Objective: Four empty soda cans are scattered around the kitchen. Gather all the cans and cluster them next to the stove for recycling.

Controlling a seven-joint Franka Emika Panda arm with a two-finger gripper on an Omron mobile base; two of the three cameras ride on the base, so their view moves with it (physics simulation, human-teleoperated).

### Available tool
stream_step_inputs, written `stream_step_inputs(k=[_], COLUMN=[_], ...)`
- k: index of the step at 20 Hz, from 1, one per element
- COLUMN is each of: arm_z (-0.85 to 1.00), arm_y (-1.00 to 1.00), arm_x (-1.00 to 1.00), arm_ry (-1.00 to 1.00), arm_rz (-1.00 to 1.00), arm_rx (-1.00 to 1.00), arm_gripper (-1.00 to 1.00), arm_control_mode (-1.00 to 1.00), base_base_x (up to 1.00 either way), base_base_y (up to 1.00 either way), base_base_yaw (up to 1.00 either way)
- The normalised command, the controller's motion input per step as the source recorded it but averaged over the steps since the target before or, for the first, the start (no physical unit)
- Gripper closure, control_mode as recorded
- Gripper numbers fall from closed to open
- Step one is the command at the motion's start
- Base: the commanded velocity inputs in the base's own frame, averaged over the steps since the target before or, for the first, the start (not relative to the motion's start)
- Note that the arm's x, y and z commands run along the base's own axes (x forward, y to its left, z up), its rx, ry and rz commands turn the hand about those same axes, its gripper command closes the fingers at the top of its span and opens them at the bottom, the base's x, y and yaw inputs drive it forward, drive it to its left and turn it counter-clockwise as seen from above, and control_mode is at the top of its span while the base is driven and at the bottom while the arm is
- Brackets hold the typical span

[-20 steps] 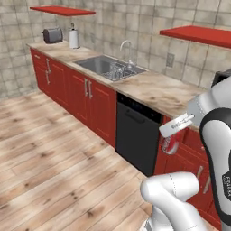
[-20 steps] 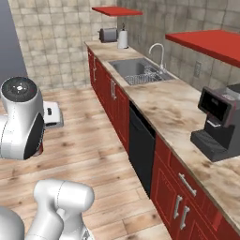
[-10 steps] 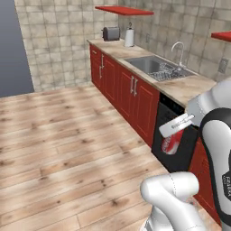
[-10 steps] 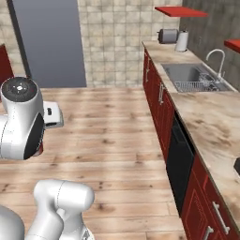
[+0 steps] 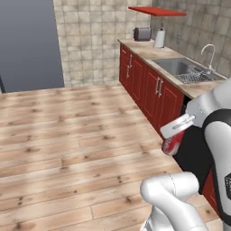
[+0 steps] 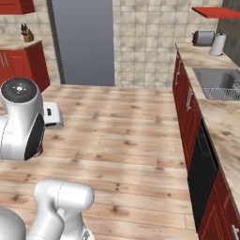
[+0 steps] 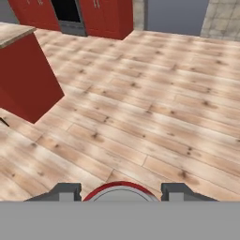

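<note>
The white arm's two-finger claw (image 5: 173, 137) is clamped on a bright red cylindrical soda can (image 5: 173, 142) with a silvery top, carried above the wood plank floor (image 5: 76, 135), beside the red cabinets (image 5: 153, 92).

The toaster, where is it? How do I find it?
Follow the long red cabinets with the beige counter to the far end by the tiled wall. The toaster sits there, a squat silver box beside the taller white paper roll.

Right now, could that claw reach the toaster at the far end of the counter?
Probably not. The toaster sits at the far end of the counter, past the sink, with a long run of red cabinets between it and the robot. Besides, the claw is already shut on a red can.
</note>
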Motion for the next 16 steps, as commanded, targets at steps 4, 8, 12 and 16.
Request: stream_step_inputs(k=[4,8,12,16], arm_z=[0.0,0.0,0.0,0.0], arm_y=[0.0,0.0,0.0,0.0], arm_x=[0.0,0.0,0.0,0.0], arm_ry=[0.0,0.0,0.0,0.0], arm_rz=[0.0,0.0,0.0,0.0], arm_rx=[0.0,0.0,0.0,0.0], arm_gripper=[1.0,1.0,1.0,1.0], arm_control_mode=[1.0,1.0,1.0,1.0], base_base_x=[0.75,1.0,1.0,1.0], base_base_y=[0.0,0.0,0.0,0.0], base_base_yaw=[0.02,0.02,0.02,0.02])
